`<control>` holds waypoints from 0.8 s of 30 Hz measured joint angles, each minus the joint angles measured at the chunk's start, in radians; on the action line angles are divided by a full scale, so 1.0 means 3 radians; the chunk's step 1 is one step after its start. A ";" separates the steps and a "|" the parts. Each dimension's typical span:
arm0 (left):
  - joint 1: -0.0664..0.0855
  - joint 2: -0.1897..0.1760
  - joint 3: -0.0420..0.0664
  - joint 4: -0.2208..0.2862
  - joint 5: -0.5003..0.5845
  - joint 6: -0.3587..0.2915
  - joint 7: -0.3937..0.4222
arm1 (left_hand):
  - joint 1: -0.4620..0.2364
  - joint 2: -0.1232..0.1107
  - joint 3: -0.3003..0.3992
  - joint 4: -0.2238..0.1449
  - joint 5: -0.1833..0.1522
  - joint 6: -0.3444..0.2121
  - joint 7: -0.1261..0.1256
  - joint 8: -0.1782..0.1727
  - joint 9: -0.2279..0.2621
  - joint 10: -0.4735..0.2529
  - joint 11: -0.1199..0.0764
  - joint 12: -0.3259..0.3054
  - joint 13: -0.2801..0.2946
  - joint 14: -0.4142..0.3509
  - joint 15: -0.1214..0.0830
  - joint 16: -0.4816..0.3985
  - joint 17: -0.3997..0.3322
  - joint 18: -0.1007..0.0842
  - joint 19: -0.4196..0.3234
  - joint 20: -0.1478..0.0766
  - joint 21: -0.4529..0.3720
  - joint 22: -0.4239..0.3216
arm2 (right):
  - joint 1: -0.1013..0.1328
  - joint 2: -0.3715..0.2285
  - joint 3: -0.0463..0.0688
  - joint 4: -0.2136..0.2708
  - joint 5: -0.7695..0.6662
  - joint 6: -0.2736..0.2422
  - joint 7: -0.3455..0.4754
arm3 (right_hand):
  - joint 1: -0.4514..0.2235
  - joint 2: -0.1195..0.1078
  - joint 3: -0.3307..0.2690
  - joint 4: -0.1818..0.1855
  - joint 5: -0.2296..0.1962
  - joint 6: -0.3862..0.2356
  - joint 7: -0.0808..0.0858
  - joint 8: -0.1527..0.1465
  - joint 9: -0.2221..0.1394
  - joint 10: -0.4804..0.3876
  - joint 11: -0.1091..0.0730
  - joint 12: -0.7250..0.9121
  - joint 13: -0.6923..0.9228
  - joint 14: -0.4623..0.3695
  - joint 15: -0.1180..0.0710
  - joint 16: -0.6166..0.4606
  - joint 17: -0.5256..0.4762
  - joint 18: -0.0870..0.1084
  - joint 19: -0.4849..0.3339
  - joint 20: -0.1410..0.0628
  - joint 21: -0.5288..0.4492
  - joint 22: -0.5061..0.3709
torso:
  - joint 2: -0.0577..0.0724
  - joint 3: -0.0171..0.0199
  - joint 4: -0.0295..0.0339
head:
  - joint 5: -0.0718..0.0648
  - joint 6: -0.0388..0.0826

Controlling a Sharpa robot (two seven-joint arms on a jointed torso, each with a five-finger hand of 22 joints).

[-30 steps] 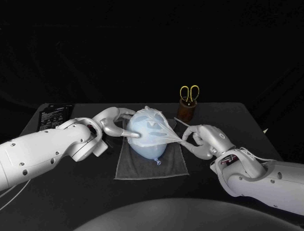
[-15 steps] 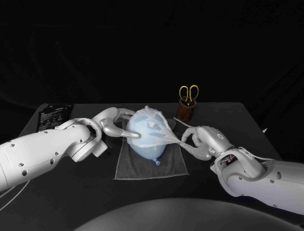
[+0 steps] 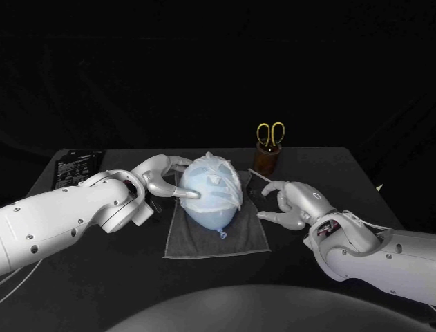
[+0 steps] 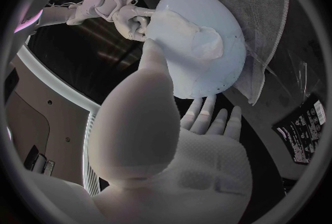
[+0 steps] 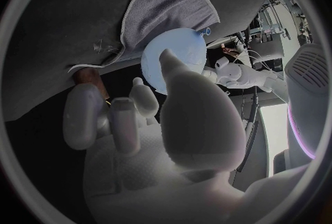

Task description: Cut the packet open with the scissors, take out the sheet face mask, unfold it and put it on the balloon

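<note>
a pale blue balloon (image 3: 213,207) lies in the middle of the black table (image 3: 317,166) on a grey towel (image 3: 247,238), its long axis running from the far side toward the robot, knot end nearest the robot. a white sheet face mask (image 3: 215,181) is draped over its wider far half. the left hand (image 3: 168,181) cups the balloon's left side, thumb on the mask's edge, fingers tucked behind. the right hand (image 3: 292,204) sits just beside the balloon's right side, fingers spread, holding nothing. behind it, yellow-handled scissors (image 3: 271,133) stand handles up in a brown holder (image 3: 269,160). a black packet (image 3: 77,167) lies flat at the far left corner.
</note>
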 measured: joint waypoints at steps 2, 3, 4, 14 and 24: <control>0.0000 -0.0001 0.0000 0.0000 0.0000 0.0000 0.0000 | 0.0000 0.0000 0.0000 0.0000 0.0000 0.0000 0.0000 0.0000 0.0000 0.0000 0.0000 0.0000 0.0000 0.0000 0.0000 0.0000 0.0000 0.0000 0.0000 0.0000 0.0000 0.0000 | 0.0000 -0.0003 0.0000 0.0000 0.0039 0.0022 0.0003 | 0.0101 0.0083 -0.0179 0.0069 0.0000 0.0022 0.0009 0.0000 -0.0007 0.0000 0.0000 0.0027 -0.0005 0.0000 0.0000 0.0000 0.0001 0.0000 -0.0007 0.0008 0.0000 0.0000 | 0.0000 0.0000 -0.0002 | -0.0001 0.0000; 0.0000 -0.0002 0.0000 0.0000 0.0000 0.0000 0.0000 | 0.0000 0.0000 0.0000 0.0000 0.0000 0.0000 0.0000 0.0000 0.0000 0.0000 0.0000 0.0000 0.0000 0.0000 0.0000 0.0000 0.0000 0.0000 0.0000 0.0000 0.0000 0.0000 | 0.0000 -0.0005 0.0000 0.0002 0.0060 0.0028 0.0007 | 0.0150 0.0116 -0.0218 0.0087 0.0000 0.0076 0.0007 0.0005 -0.0007 0.0008 0.0005 0.0057 0.0007 0.0000 0.0000 0.0000 0.0001 0.0000 0.0000 0.0016 0.0024 -0.0001 | 0.0000 0.0000 -0.0002 | -0.0001 0.0000; 0.0000 -0.0004 0.0000 0.0001 0.0000 0.0000 0.0000 | 0.0000 0.0000 0.0000 0.0000 0.0000 0.0000 0.0000 0.0000 0.0000 0.0000 0.0000 0.0000 0.0000 0.0000 0.0000 0.0000 0.0000 0.0000 0.0000 0.0000 0.0000 0.0000 | 0.0002 -0.0009 0.0000 0.0005 0.0096 0.0033 0.0019 | 0.0199 0.0157 -0.0238 0.0103 0.0000 0.0124 0.0001 0.0020 -0.0007 0.0037 0.0002 0.0083 0.0021 0.0000 0.0000 0.0000 0.0002 0.0000 0.0010 0.0026 0.0056 -0.0001 | 0.0000 0.0000 -0.0002 | -0.0001 0.0000; -0.0001 -0.0102 0.0026 0.0080 0.0093 -0.0004 0.0080 | 0.0000 0.0000 0.0007 0.0004 0.0000 0.0000 0.0000 0.0000 0.0005 0.0002 0.0002 0.0000 -0.0001 0.0037 0.0037 0.0000 0.0017 0.0000 0.0000 0.0000 0.0000 0.0005 | 0.0318 0.0005 0.0009 -0.0079 0.1053 0.0090 0.0413 | 0.0421 0.0553 -0.0138 0.0236 0.0000 0.0430 -0.0046 -0.0118 -0.0142 0.0423 -0.0042 0.0525 0.0332 0.0001 0.0001 0.0124 0.0002 -0.0001 0.0047 -0.0001 0.0518 -0.0002 | 0.0002 0.0002 -0.0002 | -0.0014 0.0000; 0.0058 -0.0270 0.0098 0.0235 0.0473 0.0041 0.0302 | 0.0040 -0.0004 0.0019 0.0000 0.0000 0.0000 0.0000 0.0000 0.0012 0.0037 0.0037 0.0016 0.0001 0.0101 0.0077 0.0019 0.0034 0.0000 0.0000 0.0000 0.0000 0.0008 | 0.0789 0.0275 0.0012 -0.0562 0.2327 0.0621 0.0874 | 0.0458 0.0664 -0.0111 0.0291 0.0000 0.0631 -0.0068 -0.0319 -0.0268 0.0622 -0.0061 0.0984 0.0326 -0.0011 -0.0013 0.0157 0.0000 -0.0056 0.0040 -0.0031 0.0776 0.0000 | 0.0002 0.0001 0.0006 | -0.0023 0.0000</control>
